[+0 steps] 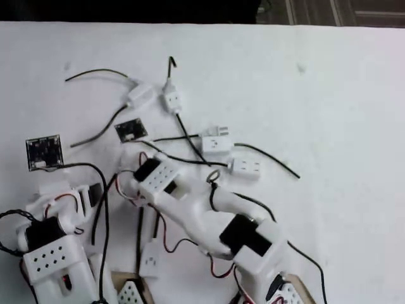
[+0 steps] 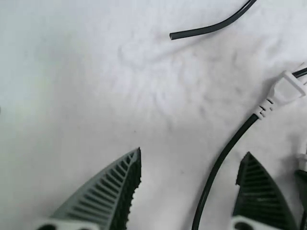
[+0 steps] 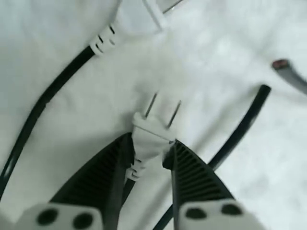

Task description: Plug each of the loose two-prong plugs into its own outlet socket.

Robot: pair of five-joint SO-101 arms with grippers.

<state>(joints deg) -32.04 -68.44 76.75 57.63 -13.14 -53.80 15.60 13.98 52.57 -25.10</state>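
So: the table (image 1: 354,114) is covered in a white cloth, matte from above and slightly fuzzy and wrinkled up close. The room behind is a dark strip (image 1: 126,9) along the far edge, no detail readable.

One white-shelled arm (image 1: 209,212) lies diagonally from the near right edge towards table centre, with red and black wiring along it. A second arm (image 1: 50,253) sits folded at the near left corner.

Two black square circuit boards are mounted on the arms, left of centre. Two white boxy socket blocks (image 1: 215,144) lie just beside each other near centre, each on a thin black lead. A third white block (image 1: 152,258) lies at the near edge between the arms. Two more small white fittings (image 1: 140,95) lie farther back on black leads; plug or socket, can't tell.

Right gripper (image 3: 148,151): ribbed dark fingers (image 3: 192,177) pinch a white two-prong plug (image 3: 151,134) by its moulded body, over the cloth. Its flat metal prongs (image 3: 163,109) stick out forward, not in any socket. Another white plug (image 3: 136,19) lies ahead of it on a round black cable (image 3: 48,98).

Left gripper (image 2: 192,155): jaws spread wide, holding nothing, toothed edges over cloth. A glossy black cord (image 2: 223,153) runs between the fingertips up to a white plug body (image 2: 285,91) with a ribbed strain relief. A cut cable end (image 2: 211,28) lies farther off.
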